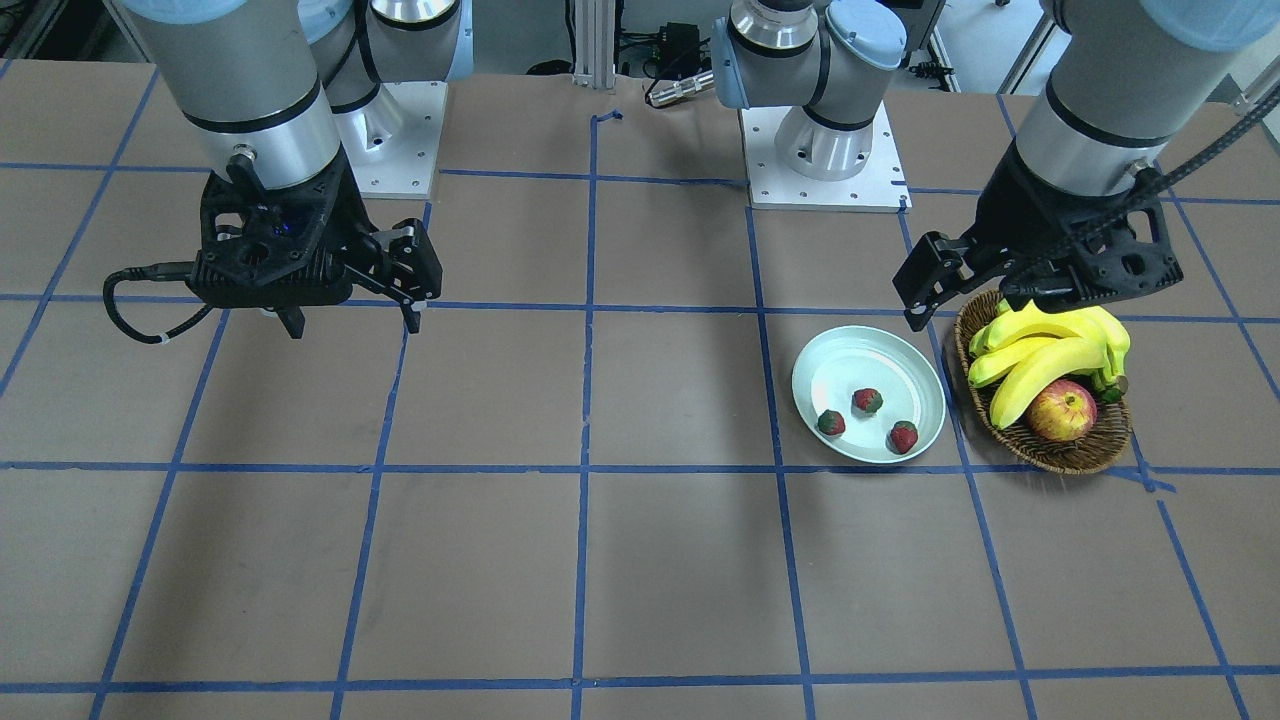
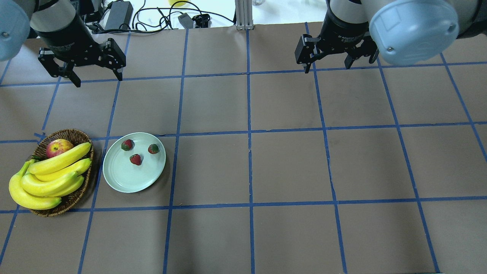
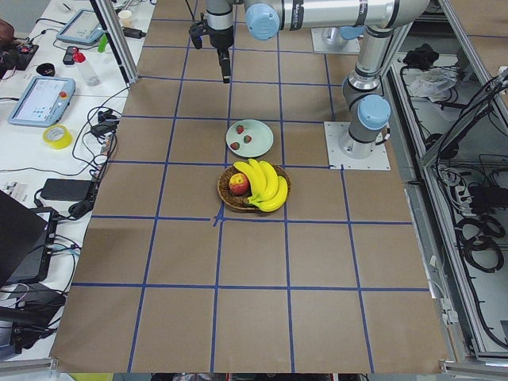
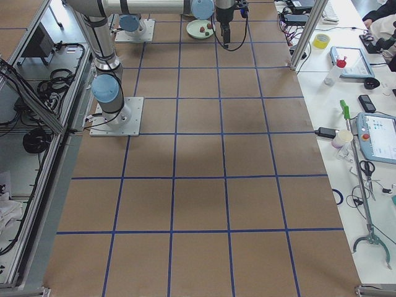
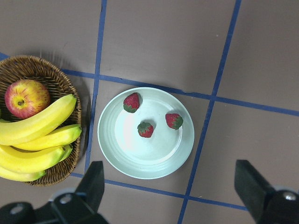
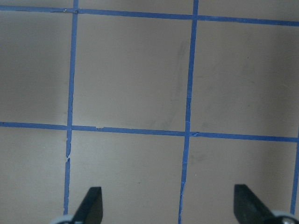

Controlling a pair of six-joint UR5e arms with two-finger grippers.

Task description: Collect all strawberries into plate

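Front-facing view: all three strawberries (image 1: pixel 867 400) lie inside the plate (image 1: pixel 835 365); you may judge the collecting done, with nothing left to pick. Overhead view: left gripper (image 2: pixel 99 78) hangs past the plate's far side, fingers spread, empty; right gripper (image 2: pixel 327 65) is well apart from the plate, likewise spread and empty. Your next move calls only for parking both arms. Wrist views: no brand, label or writing readable.
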